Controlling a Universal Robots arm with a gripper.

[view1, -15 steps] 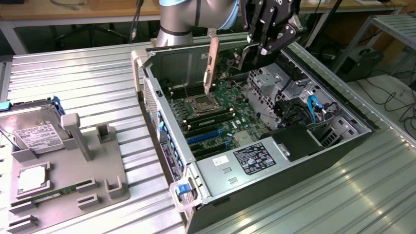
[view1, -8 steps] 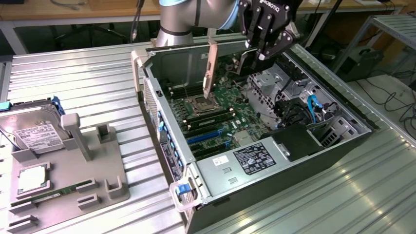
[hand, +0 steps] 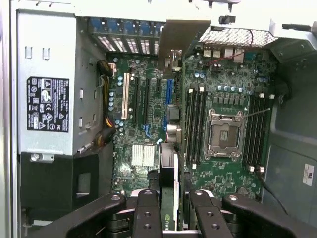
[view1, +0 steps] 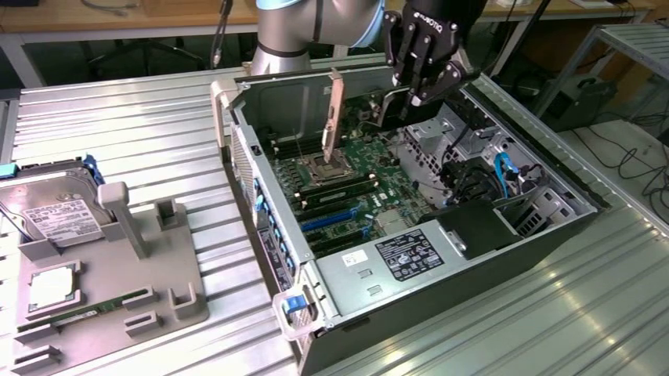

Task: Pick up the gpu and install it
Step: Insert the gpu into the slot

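In the exterior view, an open computer case [view1: 418, 227] lies on its side on a ribbed metal table [view1: 136, 133], its green motherboard [view1: 361, 168] facing up. A robot arm reaches down from above with a black gripper [view1: 416, 92] over the far part of the case. The gripper's fingers [view1: 428, 82] are clenched on the gpu [view1: 356, 110], a thin card held on edge above the motherboard, its pale metal bracket [view1: 334, 117] pointing down toward the empty processor socket [view1: 327, 166]. The card hangs above the board, not seated in any slot. Blue expansion slots [view1: 329, 219] lie nearer the camera, next to a silver power supply [view1: 403, 254] with a black label. On the exterior view's left, a grey holder tray [view1: 115, 266] carries a silver hard drive [view1: 58, 211] with a white label and a slim green memory stick [view1: 99, 304].

In the wrist view, the camera looks straight down into the case. The two black fingers [hand: 147, 215] grasp the gpu [hand: 168, 198] between them, seen edge-on as a narrow strip running away from the camera over the motherboard [hand: 148, 124]. The processor socket [hand: 224, 134] lies just beside the card's line, with memory slots [hand: 195, 124] on either side of it. The power supply [hand: 49, 89] with its black label sits at one side of the case, and a white slot [hand: 125, 96] stands among the expansion slots on the board.
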